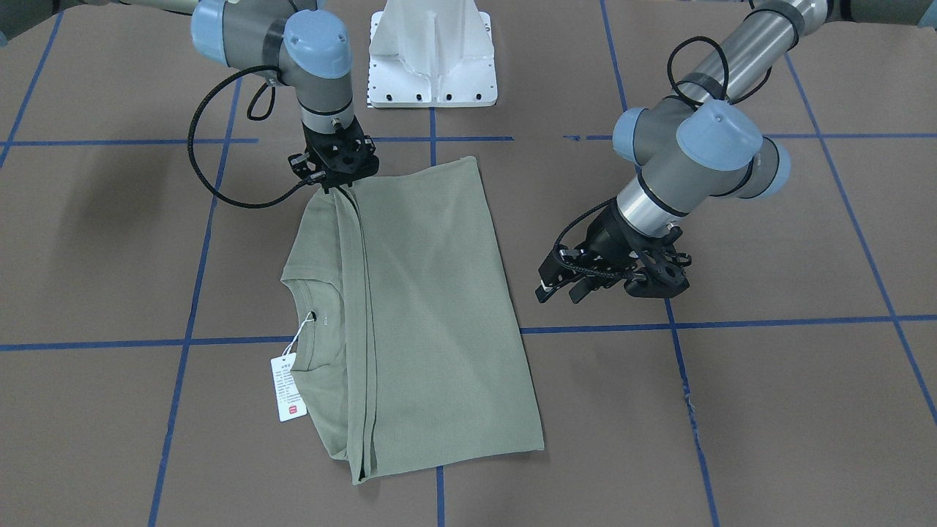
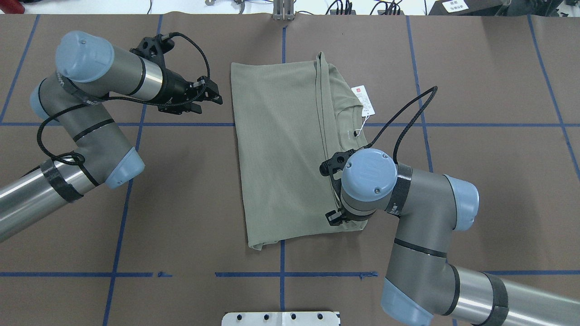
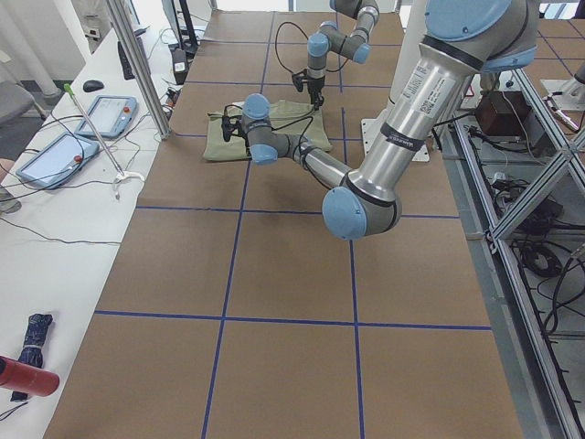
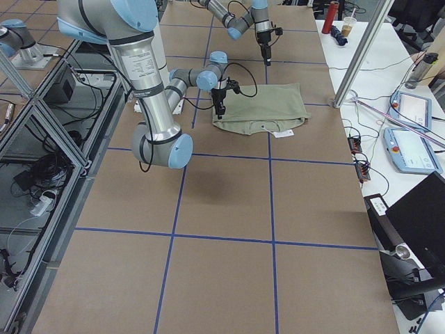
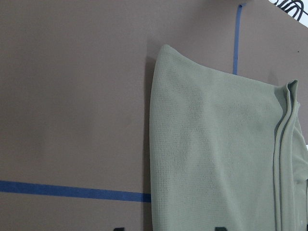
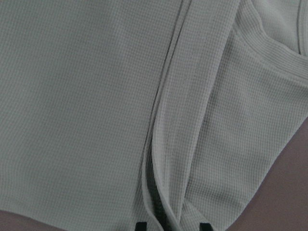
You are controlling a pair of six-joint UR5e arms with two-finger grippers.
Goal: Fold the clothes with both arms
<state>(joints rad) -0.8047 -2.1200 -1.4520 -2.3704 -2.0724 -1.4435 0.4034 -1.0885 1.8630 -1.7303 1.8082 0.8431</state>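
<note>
The olive-green shirt lies folded lengthwise on the brown table, and it also shows in the overhead view. Its neck and white hang tag stick out on one side. My right gripper points straight down at the shirt's near end, on the doubled fold edge. In the right wrist view its fingertips stand close either side of the bunched fold, closing on it. My left gripper is open and empty, low over bare table beside the shirt's other long edge, not touching it.
The white base pedestal stands at the robot's side of the table, just behind the shirt. Blue tape lines cross the brown surface. A side table with tablets and cables runs along the far edge.
</note>
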